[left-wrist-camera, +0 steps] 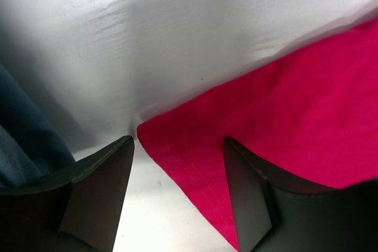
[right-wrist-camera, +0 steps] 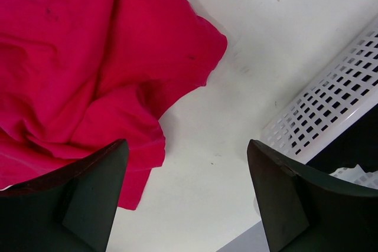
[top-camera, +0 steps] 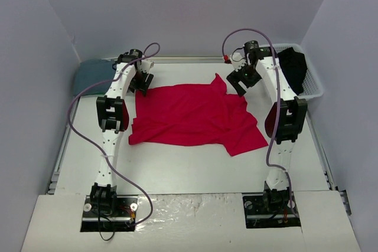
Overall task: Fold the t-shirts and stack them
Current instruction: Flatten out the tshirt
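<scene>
Hovering at far edge of red t-shirt (top-camera: 189,116), left end effector (top-camera: 143,84) and right end effector (top-camera: 243,84) gape empty; bare table (top-camera: 189,70) beyond.

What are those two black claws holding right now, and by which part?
Nothing is held. The left gripper stands open over a corner of the bright red cloth t-shirt; the right gripper is open beside its crumpled edge.

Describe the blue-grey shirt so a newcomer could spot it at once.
Start at the white table and look to its far left corner. The blue-grey shirt lies there by the wall. It alone is off to that side: the red shirt is spread mid-table, and the black shirt sits in the white basket.
</scene>
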`<move>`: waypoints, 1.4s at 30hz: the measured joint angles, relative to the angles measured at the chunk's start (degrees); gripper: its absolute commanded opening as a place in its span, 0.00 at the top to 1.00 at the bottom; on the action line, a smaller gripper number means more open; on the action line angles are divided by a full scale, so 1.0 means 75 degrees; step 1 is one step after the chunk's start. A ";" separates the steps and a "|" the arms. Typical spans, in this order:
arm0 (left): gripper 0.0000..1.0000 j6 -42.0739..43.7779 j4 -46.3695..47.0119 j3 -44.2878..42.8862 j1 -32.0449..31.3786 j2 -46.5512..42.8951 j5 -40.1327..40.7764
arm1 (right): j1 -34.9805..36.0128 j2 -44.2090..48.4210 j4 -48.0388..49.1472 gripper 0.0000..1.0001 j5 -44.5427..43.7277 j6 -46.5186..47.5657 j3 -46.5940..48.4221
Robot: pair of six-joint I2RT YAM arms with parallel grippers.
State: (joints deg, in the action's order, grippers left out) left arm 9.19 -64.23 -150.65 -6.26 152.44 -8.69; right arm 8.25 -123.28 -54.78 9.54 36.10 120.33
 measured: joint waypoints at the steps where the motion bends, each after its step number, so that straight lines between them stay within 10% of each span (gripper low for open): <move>1: 0.40 -0.0006 0.0003 -0.0029 0.0003 0.0032 0.0000 | 0.0029 0.0000 0.0000 0.23 -0.0032 0.0000 0.0000; 8: 0.47 -0.0061 0.0017 -0.0175 0.0003 0.0093 -0.0055 | 0.0216 -0.0006 0.0020 0.24 -0.0160 0.0003 -0.0067; 20: 0.97 -0.0102 0.0026 -0.0251 -0.0015 0.0149 -0.0230 | 0.0323 -0.0020 0.0047 0.26 -0.0376 0.0003 -0.0233; 33: 0.98 -0.0093 0.0015 0.0093 -0.0026 -0.0245 0.0251 | 0.0350 -0.0353 0.0207 0.28 -0.0490 -0.0146 0.0510; 42: 0.98 0.0216 -0.0259 0.1696 -0.0026 -0.2865 0.0437 | 0.0268 -0.0921 0.0766 0.50 -0.0233 -0.0629 0.1722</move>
State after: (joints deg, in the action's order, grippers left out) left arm 10.81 -66.17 -137.93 -6.46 130.96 -5.41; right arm 10.26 -130.19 -49.04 7.79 31.38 133.25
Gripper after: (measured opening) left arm 0.032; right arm 0.536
